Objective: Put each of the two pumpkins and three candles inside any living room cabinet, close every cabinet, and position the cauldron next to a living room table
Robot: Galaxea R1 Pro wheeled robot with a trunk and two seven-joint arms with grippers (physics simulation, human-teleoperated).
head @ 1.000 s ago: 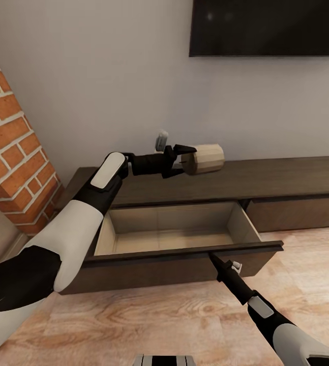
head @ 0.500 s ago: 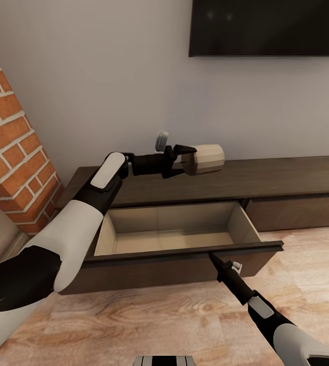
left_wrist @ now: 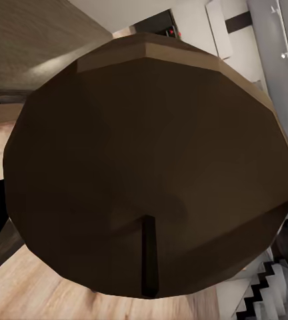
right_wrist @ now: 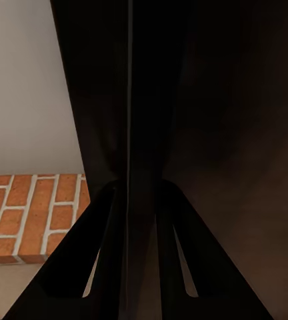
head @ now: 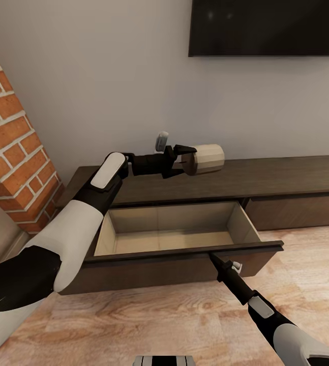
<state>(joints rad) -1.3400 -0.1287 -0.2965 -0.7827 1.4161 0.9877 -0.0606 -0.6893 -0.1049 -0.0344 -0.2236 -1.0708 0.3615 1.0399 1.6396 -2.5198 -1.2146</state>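
We have the left gripper (head: 183,161) closed sideways on one candle (head: 208,158), a tan faceted cylinder held horizontal in the air above the cabinet (head: 286,178) top, over the back right corner of the open drawer (head: 174,254). The near finger overlaps the candle's end, so we can't see the far contact point. In the left wrist view the candle (left_wrist: 151,167) end is right up against the lens, dark brown with the short wick (left_wrist: 149,257) poking toward us; it hides most of the fingers and leaves just slivers of floor and room at the edges. The drawer is pulled well out, pale interior visible with nothing in it, though the near wall hides the strip of the bottom behind it. Our right gripper (head: 214,259) sits at the drawer's front panel top edge; the tip is thin and dark against dark wood, so from the head view we can't tell how its jaws stand. In the right wrist view the two fingers (right_wrist: 114,220) run close together on either side of a thin dark panel edge, apparently pinching it. The brick column (head: 11,152) is cut off at the left, and the wall-mounted TV (head: 268,28) is cut off by the top of the picture.
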